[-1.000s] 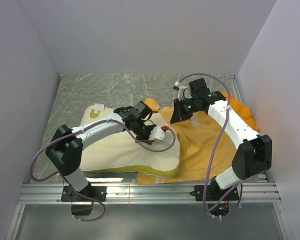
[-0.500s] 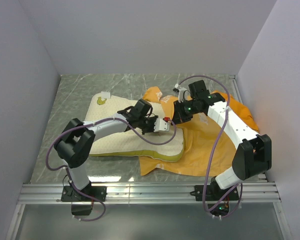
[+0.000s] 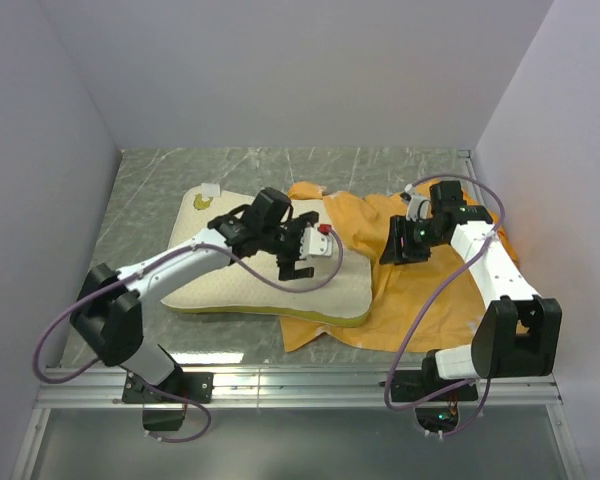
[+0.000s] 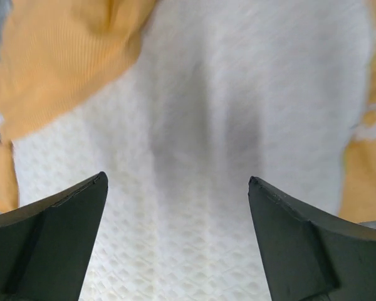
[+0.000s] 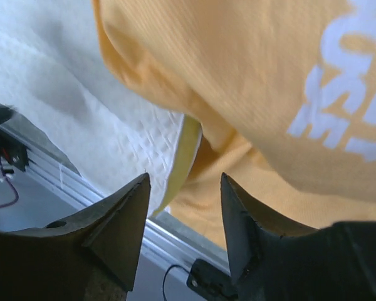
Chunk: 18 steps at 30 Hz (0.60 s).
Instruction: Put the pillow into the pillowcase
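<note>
Near edge: aluminium rail [image 3: 300, 382] runs across the bottom of the top view, with both arm bases bolted to it. Left arm [image 3: 180, 265] reaches up-right from lower left. Right arm [image 3: 490, 262] climbs the right side and bends back toward centre.

Pillow [image 3: 230, 290] lies flat on the counter [image 3: 160, 170], centre-left of frame, long side across, yellowish edge along its near side. Its right end sits on the pillowcase [image 3: 430, 295]. Orange shows under the near right corner and again at the far edge, upper centre. Most of the pillow is uncovered. The pillowcase is rumpled and spreads from centre-right to the right side of the counter.

Left jaws: wide apart, nothing between them, over the pillow's right half. Left wrist view is mostly quilted white, with orange in the upper left corner and down the right edge.

Right jaws: partly apart, holding nothing, over the pillowcase just right of the pillow's end. They do not touch the fabric. Right wrist view shows orange with white lettering [image 5: 351, 94] at upper right, draped over the pillow's white at upper left.

Far: small white tag [image 3: 212, 188] at the pillow's far left corner.
</note>
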{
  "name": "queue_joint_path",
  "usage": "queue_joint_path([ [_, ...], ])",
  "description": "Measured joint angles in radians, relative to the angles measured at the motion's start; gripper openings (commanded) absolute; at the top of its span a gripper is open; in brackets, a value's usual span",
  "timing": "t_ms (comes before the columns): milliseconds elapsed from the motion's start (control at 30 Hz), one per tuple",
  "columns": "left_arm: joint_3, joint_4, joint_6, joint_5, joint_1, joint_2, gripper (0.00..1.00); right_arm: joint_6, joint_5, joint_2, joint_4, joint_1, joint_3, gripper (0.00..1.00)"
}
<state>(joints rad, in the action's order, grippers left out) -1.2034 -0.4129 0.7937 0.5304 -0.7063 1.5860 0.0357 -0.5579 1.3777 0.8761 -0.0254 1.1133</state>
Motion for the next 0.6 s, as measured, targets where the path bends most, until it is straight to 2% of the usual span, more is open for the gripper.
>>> queue_joint_path([
  [100, 0.005, -0.006, -0.013, -0.016, -0.094, -0.072, 0.99, 0.011, -0.002, -0.004, 0.023, 0.003, -0.056, 0.52],
  [200, 0.033, 0.027, -0.041, -0.06, -0.185, -0.076, 0.99, 0.012, -0.009, 0.021, 0.033, 0.008, -0.077, 0.52],
  [400, 0.108, 0.091, -0.108, -0.194, -0.317, 0.023, 0.99, 0.01, -0.012, 0.064, 0.027, 0.014, -0.09, 0.52],
  [533, 0.119, 0.142, -0.162, -0.283, -0.367, 0.101, 0.99, 0.007, -0.014, 0.085, 0.025, 0.027, -0.094, 0.59],
  [567, 0.117, 0.154, -0.177, -0.3, -0.372, 0.119, 0.93, 0.006, -0.014, 0.085, 0.025, 0.034, -0.094, 0.61],
  [600, 0.113, 0.164, -0.193, -0.312, -0.375, 0.137, 0.75, 0.006, -0.014, 0.085, 0.025, 0.037, -0.094, 0.62],
])
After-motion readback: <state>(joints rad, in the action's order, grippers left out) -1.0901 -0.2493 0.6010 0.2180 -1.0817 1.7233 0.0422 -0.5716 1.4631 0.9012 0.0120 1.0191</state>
